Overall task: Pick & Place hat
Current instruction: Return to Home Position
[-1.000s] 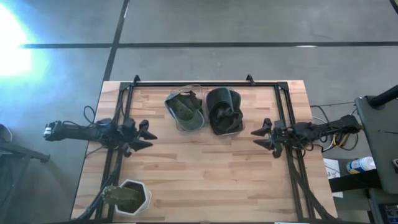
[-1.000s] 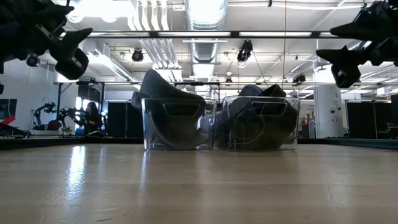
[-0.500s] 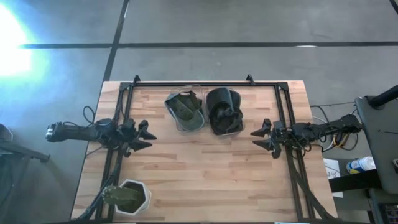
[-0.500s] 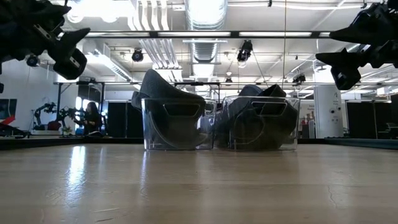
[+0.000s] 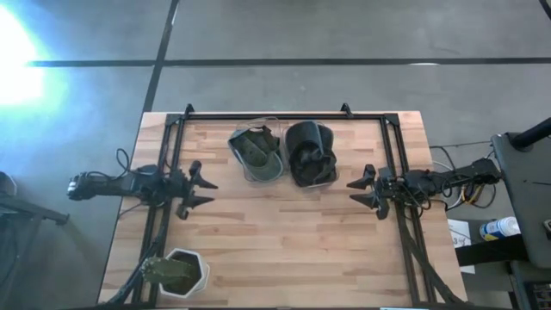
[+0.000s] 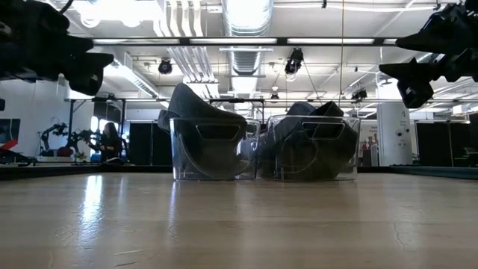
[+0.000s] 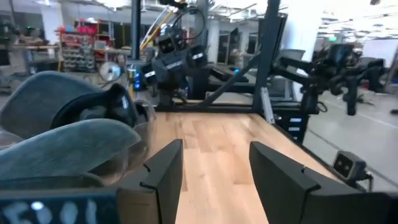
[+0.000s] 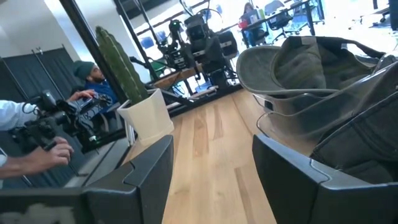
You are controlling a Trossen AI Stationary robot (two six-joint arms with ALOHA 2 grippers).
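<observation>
Two clear bins stand side by side at the table's far middle. The left bin (image 5: 256, 155) holds an olive hat (image 6: 198, 112), whose brim rises above the rim. The right bin (image 5: 310, 153) holds a dark hat (image 6: 306, 112). My left gripper (image 5: 207, 191) hovers open above the table, left of the bins and a little nearer. My right gripper (image 5: 357, 191) hovers open to their right, facing it. The left wrist view shows the hats (image 7: 68, 143) beside the open left gripper (image 7: 214, 168). The right wrist view shows the hat brim (image 8: 298, 68) past the open right gripper (image 8: 211, 162).
A white pot with a cactus (image 5: 176, 273) stands at the table's near left corner (image 8: 140, 112). Black frame rails (image 5: 164, 215) run along the table's left, right and far edges. Bare wood lies between the grippers. A person's hands (image 8: 37, 134) work beyond the table.
My left gripper has turned about its wrist and now sits more level in the low view, staying at about the same spot. The hats and bins have not moved.
</observation>
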